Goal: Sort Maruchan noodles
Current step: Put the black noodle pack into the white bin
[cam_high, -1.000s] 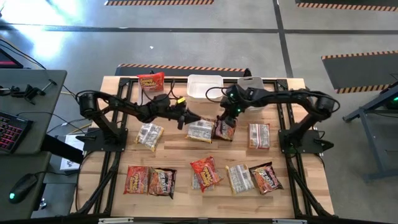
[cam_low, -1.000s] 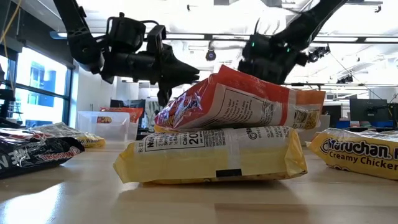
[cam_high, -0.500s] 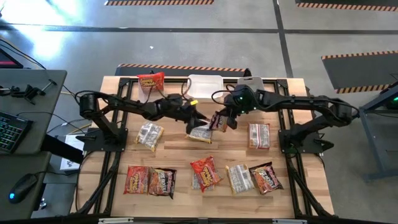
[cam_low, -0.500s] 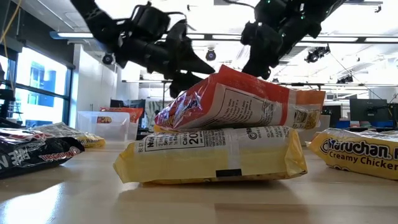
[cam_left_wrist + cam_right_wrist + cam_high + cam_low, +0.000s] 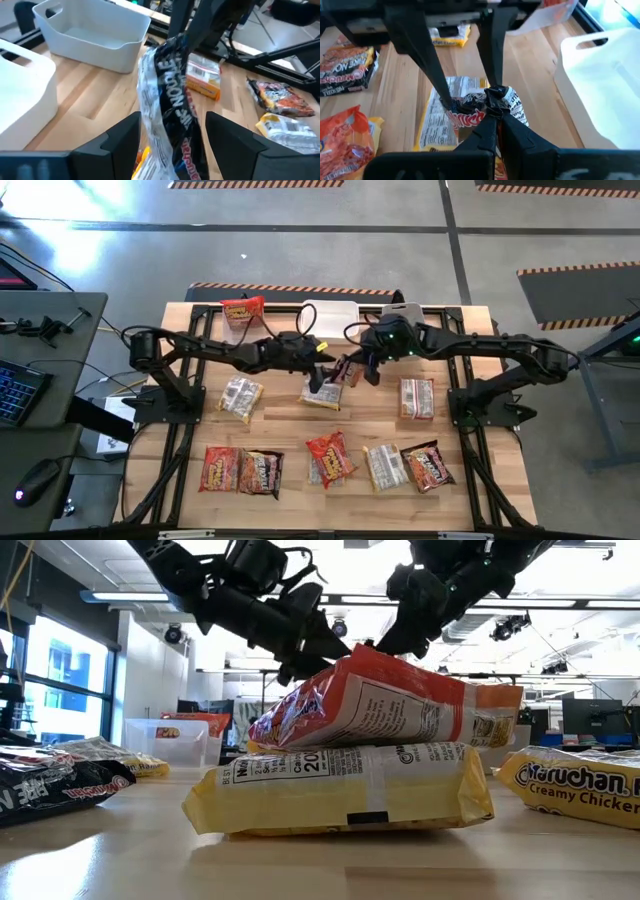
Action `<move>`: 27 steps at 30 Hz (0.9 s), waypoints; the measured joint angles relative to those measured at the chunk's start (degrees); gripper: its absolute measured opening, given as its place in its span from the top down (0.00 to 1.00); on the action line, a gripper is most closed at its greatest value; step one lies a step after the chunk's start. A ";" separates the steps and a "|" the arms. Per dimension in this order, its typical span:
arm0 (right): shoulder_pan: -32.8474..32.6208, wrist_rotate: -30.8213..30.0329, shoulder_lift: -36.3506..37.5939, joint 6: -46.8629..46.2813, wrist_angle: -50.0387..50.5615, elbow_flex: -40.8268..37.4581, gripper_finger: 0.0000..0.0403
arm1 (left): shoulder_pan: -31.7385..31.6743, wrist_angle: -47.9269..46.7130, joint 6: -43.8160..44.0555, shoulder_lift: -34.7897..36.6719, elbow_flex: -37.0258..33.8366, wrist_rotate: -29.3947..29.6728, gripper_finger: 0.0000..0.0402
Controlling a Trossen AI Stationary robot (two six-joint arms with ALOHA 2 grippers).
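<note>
High view shows both arms meeting over the middle of the table, just in front of the white tubs (image 5: 330, 313). A second ago the left gripper (image 5: 318, 372) was closed and sat farther left. Now it has moved in and spread its fingers (image 5: 122, 135) wide. The right gripper (image 5: 495, 111) has lifted a dark noodle packet (image 5: 172, 100) off the table and still pinches it tight by one crinkly end. The packet now hangs in the air, right in the gap between the left gripper's two open fingers. In the left wrist view the fingers look like they stand on each side of the packet and are not squeezing it yet. A yellow packet (image 5: 322, 393) lies flat on the wood under the two grippers. More packets wait in a row near the front edge of the table. One red packet (image 5: 243, 310) already sits in the tub at the far left. It looks like the right arm is passing the dark packet over to the left arm, so the left arm can carry it to a tub on its side. The left fingers need to close on the packet first. If the right gripper lets go too soon, the packet could drop back onto the table.
</note>
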State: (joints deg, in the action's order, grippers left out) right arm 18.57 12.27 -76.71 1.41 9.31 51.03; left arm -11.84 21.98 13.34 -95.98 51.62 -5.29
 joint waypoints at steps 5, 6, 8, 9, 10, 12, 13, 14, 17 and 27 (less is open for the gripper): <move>0.00 0.20 0.00 0.09 -2.20 0.00 1.00 | 0.00 1.50 0.28 -1.07 0.03 0.07 0.47; 0.00 0.20 0.00 0.09 -2.57 0.02 1.00 | 0.00 1.56 0.24 -1.15 0.53 0.05 0.47; 0.00 0.29 0.00 0.09 -3.02 0.02 1.00 | 0.00 1.97 0.01 -1.75 1.76 0.07 0.47; 0.00 0.27 0.00 0.11 -3.28 0.02 1.00 | -0.01 1.10 -0.01 -1.79 2.08 0.05 0.47; 0.00 0.29 0.00 0.11 -3.46 0.02 1.00 | -0.04 0.45 -0.22 -1.91 2.58 0.03 0.47; 0.00 0.39 0.00 0.09 -3.85 0.02 1.00 | -0.03 -0.31 -1.58 -2.57 4.02 -0.29 0.47; 0.00 0.52 0.00 0.10 -3.97 0.02 1.00 | -0.05 -0.91 -1.88 -2.76 4.45 -0.93 0.47; 0.00 0.79 0.00 0.11 -4.00 0.02 1.00 | -0.15 -1.82 -1.88 -2.85 4.80 -1.80 0.47; 0.00 1.36 0.00 0.11 -4.64 0.03 1.00 | -0.25 -2.83 -1.67 -2.86 5.85 -2.48 0.49; 0.00 1.96 0.00 0.90 -6.15 0.04 1.00 | -1.68 -2.81 -3.25 -2.86 5.97 -3.27 0.72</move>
State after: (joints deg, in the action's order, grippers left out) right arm 18.57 14.22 -76.71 2.31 3.16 51.07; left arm -13.52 19.18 10.10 -98.85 57.58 -8.56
